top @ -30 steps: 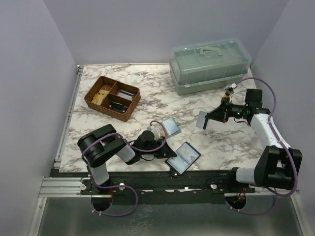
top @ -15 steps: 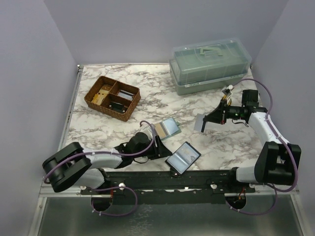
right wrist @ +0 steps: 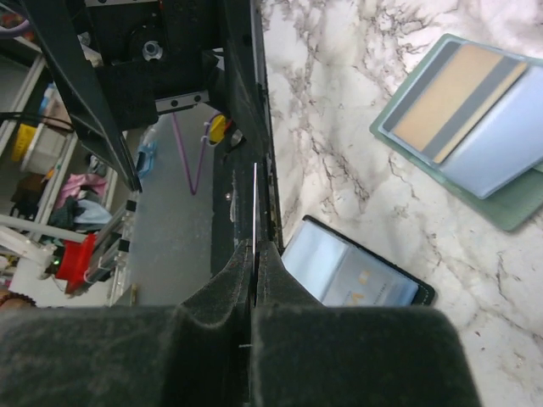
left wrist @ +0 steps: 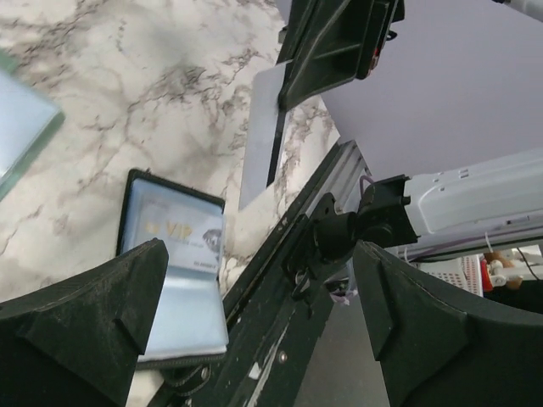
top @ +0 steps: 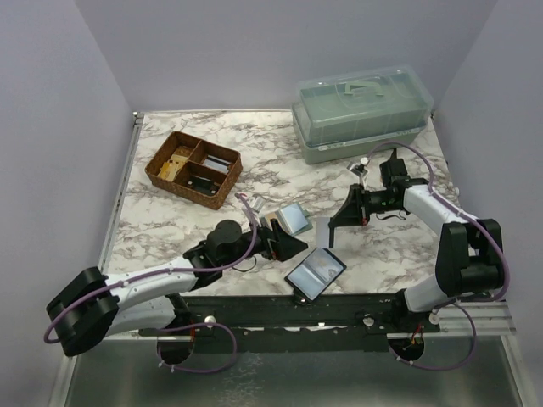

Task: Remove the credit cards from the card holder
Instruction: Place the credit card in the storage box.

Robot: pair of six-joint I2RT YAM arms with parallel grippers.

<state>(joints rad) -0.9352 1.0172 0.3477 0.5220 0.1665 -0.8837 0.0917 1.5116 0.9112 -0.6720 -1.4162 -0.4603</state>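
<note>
The card holder (top: 315,273) lies open near the front edge, black with a grey-blue inside; a "VIP" card shows in one pocket (left wrist: 174,242). A second, green card holder lies open behind it, with a tan stripe (right wrist: 462,97). My left gripper (top: 291,247) is open between the two card holders, with nothing between its fingers (left wrist: 85,322). My right gripper (top: 333,222) is shut on another pale credit card (right wrist: 255,203), seen edge-on and held upright just right of the green card holder.
A brown wicker divided tray (top: 193,168) stands at the back left. A lidded clear plastic box (top: 361,110) stands at the back right. The black front rail (top: 339,309) runs just in front of the card holder.
My left arm has risen; its gripper opened. My right gripper carried its card left, toward the green card holder.
</note>
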